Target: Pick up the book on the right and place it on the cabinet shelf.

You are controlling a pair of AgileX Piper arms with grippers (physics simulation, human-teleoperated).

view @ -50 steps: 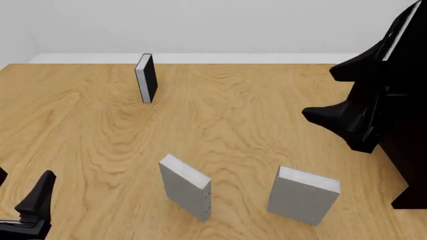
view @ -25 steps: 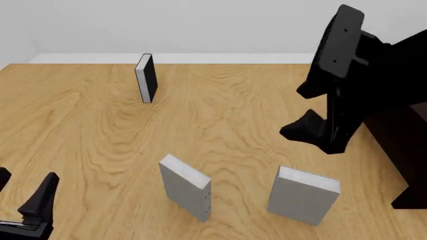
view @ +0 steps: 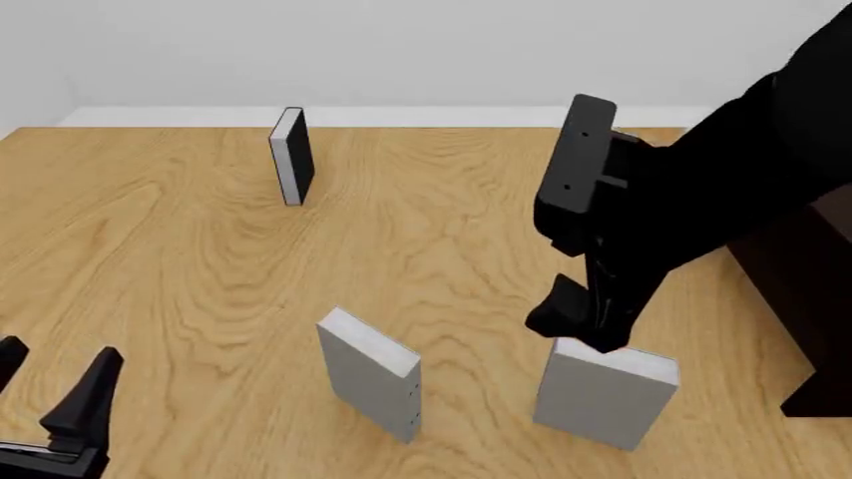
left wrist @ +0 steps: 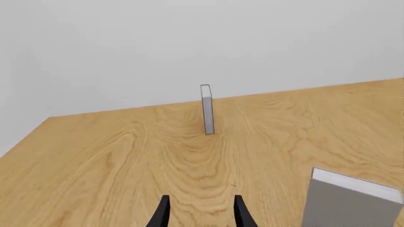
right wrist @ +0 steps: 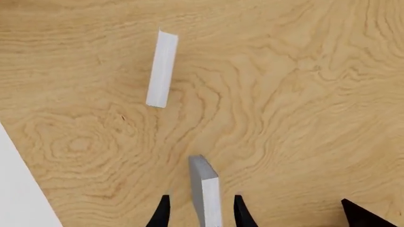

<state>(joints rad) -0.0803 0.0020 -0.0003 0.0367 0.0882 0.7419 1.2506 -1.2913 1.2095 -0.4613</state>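
Note:
The book (view: 606,394) is a plain light-grey slab with a paler top edge, standing upright at the near right of the table. My right gripper (view: 576,333) hangs just over its top edge, pointing down and open. In the right wrist view the book's pale top edge (right wrist: 206,193) lies between the two spread fingers (right wrist: 162,211), and I cannot tell whether they touch it. The cabinet (view: 809,299) is a very dark box at the right edge; its shelf is out of view. My left gripper (view: 56,354) waits open and holding nothing at the near left corner (left wrist: 200,216).
A second grey book (view: 373,374) with tiny dots on its narrow edge stands left of the right one (left wrist: 353,201) (right wrist: 162,68). A black-covered book (view: 290,155) with white pages stands upright far back (left wrist: 207,109). The table's near edge shows in the right wrist view.
My right arm has swung left and down from beside the cabinet and now hangs over the right book. The left gripper and the books have stayed put.

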